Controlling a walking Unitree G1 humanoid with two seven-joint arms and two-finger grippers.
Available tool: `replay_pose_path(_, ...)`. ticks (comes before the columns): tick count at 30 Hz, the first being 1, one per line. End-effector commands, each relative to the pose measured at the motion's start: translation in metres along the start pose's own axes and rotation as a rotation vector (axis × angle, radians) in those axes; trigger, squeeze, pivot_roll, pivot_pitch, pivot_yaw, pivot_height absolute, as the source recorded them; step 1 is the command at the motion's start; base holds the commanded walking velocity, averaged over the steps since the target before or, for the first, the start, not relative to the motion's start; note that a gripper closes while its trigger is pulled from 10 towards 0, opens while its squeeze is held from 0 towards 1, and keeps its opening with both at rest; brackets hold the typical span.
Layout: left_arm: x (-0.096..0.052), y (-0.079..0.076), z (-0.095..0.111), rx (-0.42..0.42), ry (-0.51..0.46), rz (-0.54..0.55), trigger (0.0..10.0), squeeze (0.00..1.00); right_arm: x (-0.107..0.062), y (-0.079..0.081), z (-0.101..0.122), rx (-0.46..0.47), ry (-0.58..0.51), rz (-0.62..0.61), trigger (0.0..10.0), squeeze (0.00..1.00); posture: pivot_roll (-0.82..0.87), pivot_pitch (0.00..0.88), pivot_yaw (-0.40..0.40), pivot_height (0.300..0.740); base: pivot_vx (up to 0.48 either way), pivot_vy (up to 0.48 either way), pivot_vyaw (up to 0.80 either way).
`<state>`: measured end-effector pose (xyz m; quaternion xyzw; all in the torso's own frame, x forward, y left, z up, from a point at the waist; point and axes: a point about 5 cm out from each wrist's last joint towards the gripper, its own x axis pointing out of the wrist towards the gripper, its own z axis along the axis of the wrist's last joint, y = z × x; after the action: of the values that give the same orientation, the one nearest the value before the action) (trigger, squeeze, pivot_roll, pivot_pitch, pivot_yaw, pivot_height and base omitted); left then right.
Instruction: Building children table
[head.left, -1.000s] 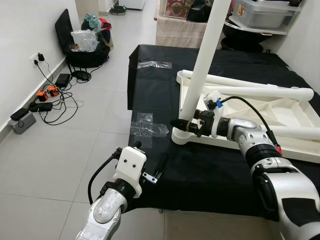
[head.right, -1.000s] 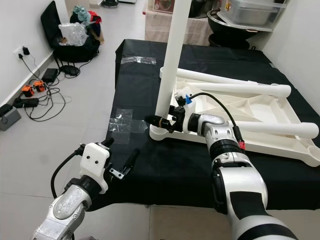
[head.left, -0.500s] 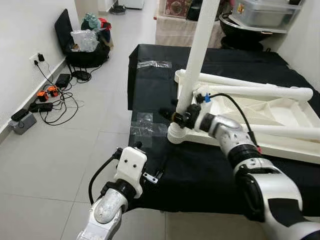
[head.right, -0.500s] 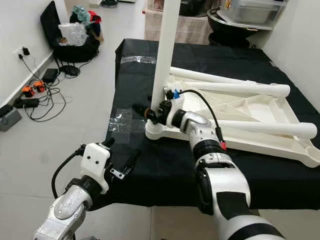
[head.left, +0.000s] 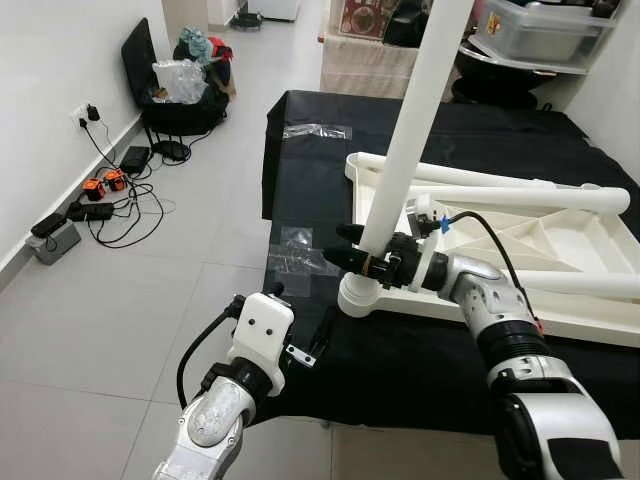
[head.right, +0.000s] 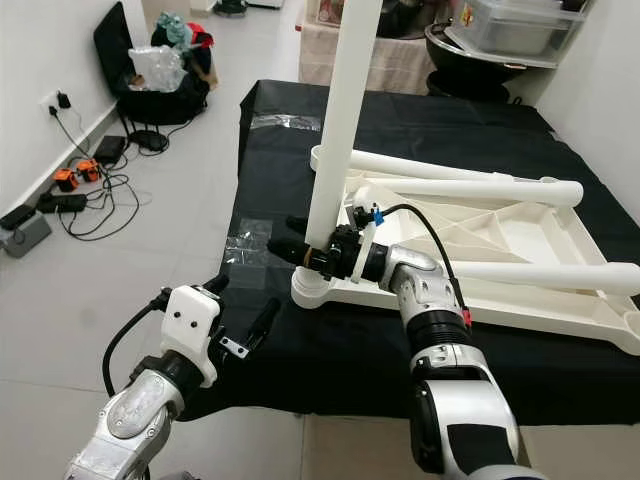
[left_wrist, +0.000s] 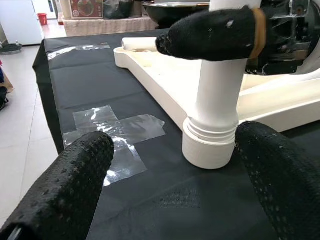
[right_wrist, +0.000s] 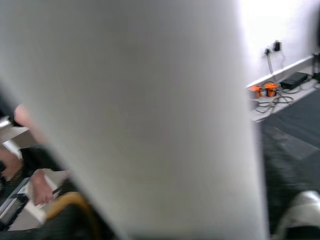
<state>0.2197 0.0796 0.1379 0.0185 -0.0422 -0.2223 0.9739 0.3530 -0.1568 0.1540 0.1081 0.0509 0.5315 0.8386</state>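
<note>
Gripping the upright white leg (head.left: 405, 160) just above its socket, the right claw (head.left: 352, 258) stays clamped.

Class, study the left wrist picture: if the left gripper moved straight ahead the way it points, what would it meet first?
Probably the collar at the base of the upright white leg, which stands between the left gripper's open fingers; depth is uncertain.

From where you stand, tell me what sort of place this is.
Probably a room in a home, used as a workspace: tiled floor, a wall socket with chargers and cables, a storage bin on a shelf, and a black-covered table holding the white children's table.
</note>
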Motion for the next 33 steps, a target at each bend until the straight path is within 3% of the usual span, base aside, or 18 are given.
replay_pose_path(1,0.000,-0.001,-0.001,0.001,0.003,-0.004,10.0,0.00,-0.002,0.000,-0.010,0.023,0.036,-0.005,0.0,0.00,0.09,0.025,-0.101,0.740,0.000,0.000,0.00)
replay_pose_path(3,0.000,0.000,-0.001,0.003,0.003,-0.003,10.0,0.00,-0.001,-0.007,-0.011,0.005,0.037,-0.115,0.0,0.00,0.09,0.024,-0.100,0.740,0.000,0.000,0.00)
replay_pose_path(7,0.000,0.000,-0.001,0.005,0.003,-0.003,10.0,0.00,0.000,-0.011,-0.010,-0.022,0.039,-0.196,0.0,0.00,0.09,0.024,-0.100,0.740,0.000,0.000,0.00)
replay_pose_path(8,0.000,0.000,-0.002,0.005,0.004,-0.002,10.0,0.00,-0.003,-0.024,-0.004,-0.080,0.038,-0.424,0.0,0.00,0.09,0.023,-0.100,0.740,0.000,0.000,0.00)
replay_pose_path(9,0.000,0.000,-0.002,0.005,0.004,-0.002,10.0,0.00,-0.003,-0.024,-0.004,-0.080,0.038,-0.424,0.0,0.00,0.09,0.023,-0.100,0.740,0.000,0.000,0.00)
replay_pose_path(10,0.000,0.000,-0.002,0.006,0.005,-0.002,10.0,0.00,-0.010,-0.036,0.002,-0.102,0.005,-0.671,0.0,0.00,0.08,0.024,-0.097,0.740,0.000,0.000,0.00)
replay_pose_path(11,0.000,0.000,-0.002,0.006,0.006,-0.002,10.0,0.00,-0.017,-0.042,0.006,-0.109,-0.020,-0.830,0.0,0.00,0.08,0.024,-0.097,0.740,0.000,0.000,0.00)
replay_pose_path(12,0.000,0.000,-0.002,0.006,0.006,-0.002,10.0,0.00,-0.017,-0.042,0.006,-0.109,-0.020,-0.830,0.0,0.00,0.08,0.024,-0.097,0.740,0.000,0.000,0.00)
replay_pose_path(14,0.000,0.001,-0.002,0.006,0.007,-0.003,10.0,0.00,-0.034,-0.045,0.011,-0.154,-0.084,-1.126,0.0,0.00,0.08,0.025,-0.095,0.740,0.000,0.000,0.00)
replay_pose_path(16,0.000,0.001,-0.002,0.006,0.007,-0.003,10.0,0.00,-0.034,-0.045,0.011,-0.154,-0.084,-1.126,0.0,0.00,0.08,0.025,-0.095,0.740,0.000,0.000,0.00)
replay_pose_path(19,0.000,0.001,-0.002,0.006,0.008,-0.004,10.0,0.00,-0.040,-0.043,0.012,-0.185,-0.104,-1.228,0.0,0.00,0.08,0.025,-0.095,0.740,0.000,0.000,0.00)
replay_pose_path(21,0.000,0.001,-0.002,0.006,0.010,-0.005,10.0,0.00,-0.054,-0.032,0.007,-0.237,-0.134,-1.439,0.0,0.00,0.08,0.026,-0.093,0.740,0.000,0.000,0.00)
replay_pose_path(24,0.000,0.001,-0.002,0.005,0.010,-0.006,10.0,0.00,-0.052,-0.029,0.004,-0.228,-0.128,-1.460,0.0,0.00,0.08,0.026,-0.092,0.740,0.000,0.000,0.00)
replay_pose_path(25,0.000,0.001,-0.002,0.005,0.010,-0.006,10.0,0.00,-0.046,-0.028,0.002,-0.212,-0.129,-1.442,10.0,0.00,0.08,0.026,-0.092,0.740,0.000,0.000,0.00)
replay_pose_path(28,0.000,0.001,-0.002,0.005,0.010,-0.007,10.0,0.00,-0.036,-0.029,0.003,-0.215,-0.131,-1.393,10.0,0.00,0.08,0.024,-0.094,0.740,0.000,0.000,0.00)
replay_pose_path(29,0.001,0.001,-0.003,0.005,0.010,-0.007,10.0,0.00,-0.030,-0.030,0.005,-0.226,-0.131,-1.360,10.0,0.04,0.08,0.024,-0.095,0.740,0.000,0.000,0.00)
replay_pose_path(30,0.001,0.001,-0.003,0.004,0.010,-0.007,10.0,0.00,-0.023,-0.030,0.008,-0.246,-0.139,-1.326,10.0,1.00,0.08,0.024,-0.098,0.740,0.000,0.000,0.00)
replay_pose_path(33,0.001,0.001,-0.003,0.004,0.010,-0.007,10.0,0.00,-0.023,-0.030,0.008,-0.246,-0.139,-1.326,10.0,1.00,0.08,0.024,-0.098,0.740,0.000,0.000,0.00)
